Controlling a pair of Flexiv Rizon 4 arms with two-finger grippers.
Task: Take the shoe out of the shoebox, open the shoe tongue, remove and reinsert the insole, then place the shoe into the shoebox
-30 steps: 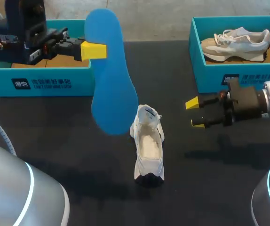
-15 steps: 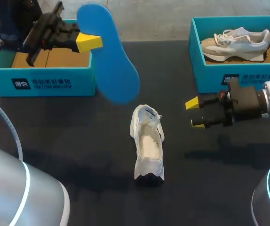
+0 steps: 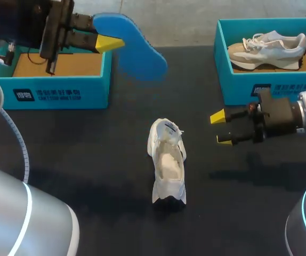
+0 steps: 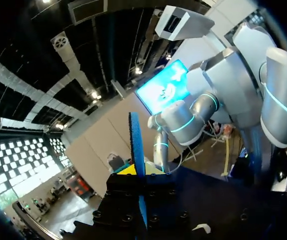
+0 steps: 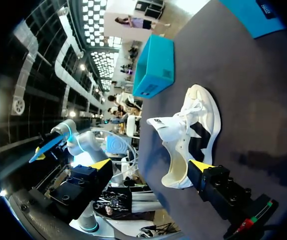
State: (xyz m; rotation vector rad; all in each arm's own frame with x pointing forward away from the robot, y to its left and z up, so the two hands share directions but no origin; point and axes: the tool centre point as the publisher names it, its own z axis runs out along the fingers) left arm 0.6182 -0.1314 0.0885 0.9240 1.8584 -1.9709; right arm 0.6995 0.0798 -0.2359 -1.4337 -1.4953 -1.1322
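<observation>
Your right gripper [image 3: 221,129] has its fingers spread apart with nothing between them. It hangs over the table [image 3: 78,160] on the right side, tips pointing toward the middle. The white shoe [image 3: 168,162] stands on its sole just nearer to you than those tips and off to their left, apart from them, so neither finger touches it. In the right wrist view the shoe lies ahead of the open fingers, its mouth turned toward them. The mouth gapes upward, showing a pale inside, and the tongue stands raised at the far end.

Look farther back on the right. There you see the right shoebox [image 3: 238,88], teal and lidless, just behind the right gripper's wrist. A second shoe [image 3: 267,49], pale with a tan side, stands in it on its sole.

On the left at the same depth sits the left shoebox [image 3: 57,90], also teal, and its brown floor shows.

Farthest off, your left gripper [image 3: 109,44] is raised over that box's right wall, its fingers clamped on the blue insole [image 3: 139,53]. It grips the insole near one end. The rest of the insole juts out to the right, past the box and above the table's far part, well apart from the shoe. In the left wrist view the insole stands edge-on between the fingers and rises straight ahead of them.
</observation>
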